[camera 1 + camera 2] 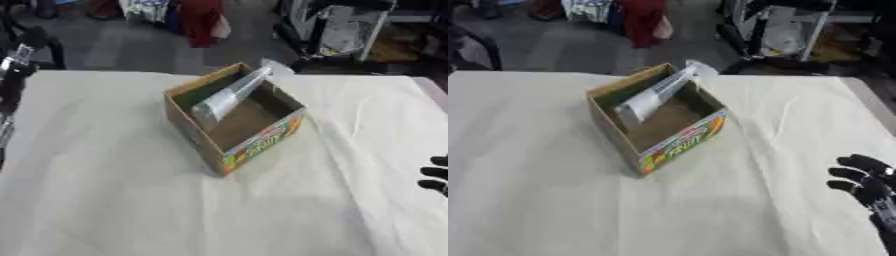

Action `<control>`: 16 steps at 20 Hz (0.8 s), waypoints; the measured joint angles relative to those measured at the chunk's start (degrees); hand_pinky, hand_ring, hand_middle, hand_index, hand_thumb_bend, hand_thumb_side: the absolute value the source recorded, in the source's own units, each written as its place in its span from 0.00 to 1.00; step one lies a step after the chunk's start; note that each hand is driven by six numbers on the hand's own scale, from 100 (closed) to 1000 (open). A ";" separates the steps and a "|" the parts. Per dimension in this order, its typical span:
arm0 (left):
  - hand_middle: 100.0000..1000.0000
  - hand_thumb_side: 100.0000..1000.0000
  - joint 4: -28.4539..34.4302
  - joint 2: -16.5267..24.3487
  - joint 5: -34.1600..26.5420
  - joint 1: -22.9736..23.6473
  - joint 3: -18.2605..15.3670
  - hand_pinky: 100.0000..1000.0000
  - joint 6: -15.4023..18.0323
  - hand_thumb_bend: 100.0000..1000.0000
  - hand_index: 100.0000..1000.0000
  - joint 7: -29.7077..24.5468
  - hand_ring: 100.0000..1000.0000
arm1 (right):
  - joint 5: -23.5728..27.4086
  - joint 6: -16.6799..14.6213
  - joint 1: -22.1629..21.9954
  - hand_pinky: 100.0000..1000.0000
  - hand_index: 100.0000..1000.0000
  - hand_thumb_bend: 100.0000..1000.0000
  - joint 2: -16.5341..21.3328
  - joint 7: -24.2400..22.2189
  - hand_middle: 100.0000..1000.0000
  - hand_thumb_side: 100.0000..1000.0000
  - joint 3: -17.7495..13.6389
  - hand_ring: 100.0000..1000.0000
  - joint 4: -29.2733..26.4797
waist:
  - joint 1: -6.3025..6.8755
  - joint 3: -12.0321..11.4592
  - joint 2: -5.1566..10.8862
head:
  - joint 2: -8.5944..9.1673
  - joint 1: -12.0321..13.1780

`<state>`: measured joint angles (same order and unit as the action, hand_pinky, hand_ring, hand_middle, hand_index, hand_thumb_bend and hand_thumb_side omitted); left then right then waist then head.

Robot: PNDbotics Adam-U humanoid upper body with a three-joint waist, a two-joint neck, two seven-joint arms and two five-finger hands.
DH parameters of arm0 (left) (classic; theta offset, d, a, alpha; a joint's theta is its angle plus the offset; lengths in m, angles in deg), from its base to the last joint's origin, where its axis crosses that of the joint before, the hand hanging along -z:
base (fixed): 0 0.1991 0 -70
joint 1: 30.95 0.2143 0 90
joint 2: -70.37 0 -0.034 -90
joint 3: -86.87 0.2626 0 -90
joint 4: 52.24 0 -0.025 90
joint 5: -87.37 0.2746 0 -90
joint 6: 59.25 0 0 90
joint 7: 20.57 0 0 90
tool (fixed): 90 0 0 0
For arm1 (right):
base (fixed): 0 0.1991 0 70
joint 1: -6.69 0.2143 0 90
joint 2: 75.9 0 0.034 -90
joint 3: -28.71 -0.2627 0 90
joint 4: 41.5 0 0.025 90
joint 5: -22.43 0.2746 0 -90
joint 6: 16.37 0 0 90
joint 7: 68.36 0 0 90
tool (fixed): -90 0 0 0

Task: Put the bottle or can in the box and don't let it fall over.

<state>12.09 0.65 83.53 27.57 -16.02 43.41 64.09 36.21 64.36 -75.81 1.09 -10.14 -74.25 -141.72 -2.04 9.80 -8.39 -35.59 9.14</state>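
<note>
Nearest the camera, the pale cloth (579, 200) covering the worktop is seen, creased in long folds toward the right side. At the right edge, low in the view, the right robot hand (868, 187) is shown resting over the cloth, its black fingers (859, 162) spread and only slightly bent, with nothing held. It is kept well apart from the box. The left robot hand cannot be made out; only part of a dark arm (10, 85) with silver parts is seen at the left edge, so whether its fingers are open or closed cannot be told.

Toward the middle of the worktop, an open cardboard box (680, 142) is placed with one corner turned toward the camera, and colourful fruit lettering is printed on its near side. Inside the box, a clear plastic bottle (654, 97) is seen tilted, not upright: its lower end is down inside the box, and its upper end is leaned against the far rim and pokes out above it.
</note>
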 measured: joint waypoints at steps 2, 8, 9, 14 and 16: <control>0.94 0.94 1.93 0.31 -1.63 2.62 -1.48 0.74 -0.01 0.45 1.00 1.47 1.00 | -0.19 -0.07 -0.01 0.73 0.82 0.00 0.21 0.36 0.76 0.41 -0.31 0.77 0.00 | 0.31 -0.59 0.00 | 0.06 -0.29; 0.93 0.91 15.12 -2.83 -11.66 19.54 -4.44 0.74 4.06 0.48 1.00 3.79 1.00 | -0.69 -0.15 -0.37 0.73 0.82 0.00 0.75 1.20 0.76 0.41 -1.08 0.77 0.01 | 0.66 -1.75 0.46 | 0.43 -0.85; 0.93 0.89 19.18 -4.18 -14.68 23.72 -5.21 0.73 4.34 0.46 1.00 3.66 1.00 | -0.75 -0.14 -0.55 0.73 0.82 0.00 0.85 1.22 0.76 0.41 -1.12 0.77 0.01 | 0.65 -2.02 0.66 | 0.41 -0.78; 0.91 0.89 34.73 -12.25 -20.06 30.98 -7.89 0.73 2.06 0.41 1.00 0.99 1.00 | -1.15 -0.28 -1.68 0.73 0.81 0.00 1.29 1.65 0.76 0.41 -1.53 0.77 0.05 | 1.04 -3.43 2.02 | -0.15 -0.65; 0.91 0.91 37.89 -15.57 -18.92 31.10 -8.22 0.72 0.43 0.41 1.00 -0.74 1.00 | -1.28 -0.43 -2.06 0.73 0.81 0.00 1.40 1.81 0.76 0.41 -1.69 0.77 0.15 | 0.85 -3.73 2.33 | -0.35 -0.71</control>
<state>49.98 -14.92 64.61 58.67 -24.24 43.84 63.36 34.93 63.92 -77.87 2.50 -8.32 -75.95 -141.57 -1.19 6.08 -6.06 -35.94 8.43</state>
